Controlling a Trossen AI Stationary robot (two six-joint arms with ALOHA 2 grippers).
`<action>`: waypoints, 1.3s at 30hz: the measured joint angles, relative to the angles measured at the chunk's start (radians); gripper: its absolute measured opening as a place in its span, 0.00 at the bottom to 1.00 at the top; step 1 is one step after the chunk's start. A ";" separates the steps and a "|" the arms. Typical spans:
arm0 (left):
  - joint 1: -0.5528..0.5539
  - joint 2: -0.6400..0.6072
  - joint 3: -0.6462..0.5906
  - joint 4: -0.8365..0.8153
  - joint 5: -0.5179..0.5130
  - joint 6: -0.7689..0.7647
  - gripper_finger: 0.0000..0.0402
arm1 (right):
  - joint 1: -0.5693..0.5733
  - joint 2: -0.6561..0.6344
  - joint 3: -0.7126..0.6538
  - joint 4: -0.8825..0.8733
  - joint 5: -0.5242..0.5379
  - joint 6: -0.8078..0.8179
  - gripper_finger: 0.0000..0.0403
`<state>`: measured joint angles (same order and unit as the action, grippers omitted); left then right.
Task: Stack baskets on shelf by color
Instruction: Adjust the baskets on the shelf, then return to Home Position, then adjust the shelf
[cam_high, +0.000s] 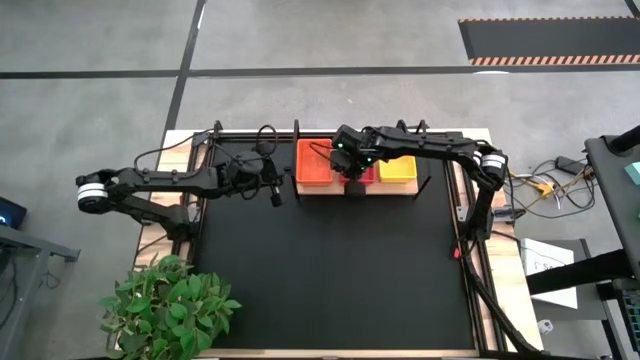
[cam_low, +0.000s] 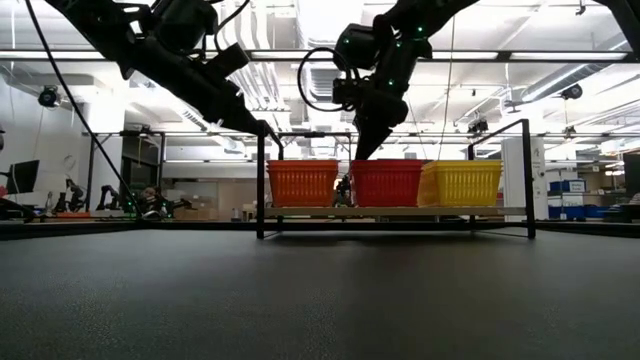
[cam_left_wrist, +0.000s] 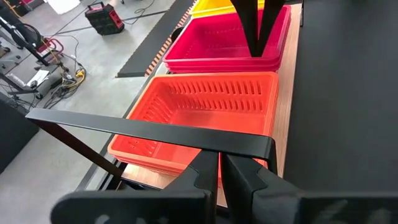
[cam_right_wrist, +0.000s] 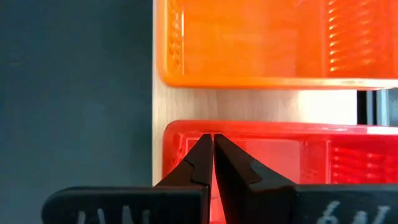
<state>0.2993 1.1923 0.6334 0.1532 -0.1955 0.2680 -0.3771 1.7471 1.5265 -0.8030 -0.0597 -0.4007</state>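
Note:
On the wooden shelf (cam_low: 400, 212) at the table's far side stand three stacks of baskets: orange (cam_high: 313, 163) at the left, red-pink (cam_low: 387, 182) in the middle, yellow (cam_high: 397, 168) at the right. My right gripper (cam_right_wrist: 213, 140) is shut and points steeply down. Its tips stand at the red-pink stack's near left corner. My left gripper (cam_left_wrist: 221, 168) is shut and holds nothing. It hovers just left of the shelf, behind the shelf's black top rail (cam_left_wrist: 155, 130). My right gripper comes from above, and its shut fingertips (cam_left_wrist: 255, 43) stand at the red-pink top basket's rim (cam_right_wrist: 249, 127), on the side facing the orange stack. Whether the tips touch the rim I cannot tell. The stack stands level on the shelf.
The black mat (cam_high: 330, 270) covers the table in front of the shelf. A potted plant (cam_high: 165, 305) stands at the near left corner. The shelf's thin black uprights (cam_low: 260, 185) rise at both ends.

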 joint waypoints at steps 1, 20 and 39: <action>0.000 0.000 0.000 0.000 0.000 0.000 0.00 | 0.000 -0.004 0.000 -0.008 0.002 0.000 0.02; -0.455 -0.384 -0.091 -0.284 -0.144 0.075 0.00 | 0.315 -0.687 -0.808 0.848 0.018 -0.032 0.02; -0.466 -0.358 -0.571 0.806 -0.007 -0.103 0.00 | 0.325 -0.788 -1.121 1.295 -0.046 0.026 0.02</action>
<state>-0.1668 0.8343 0.0623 0.9596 -0.2026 0.1649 -0.0525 0.9590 0.4053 0.4915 -0.1059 -0.3743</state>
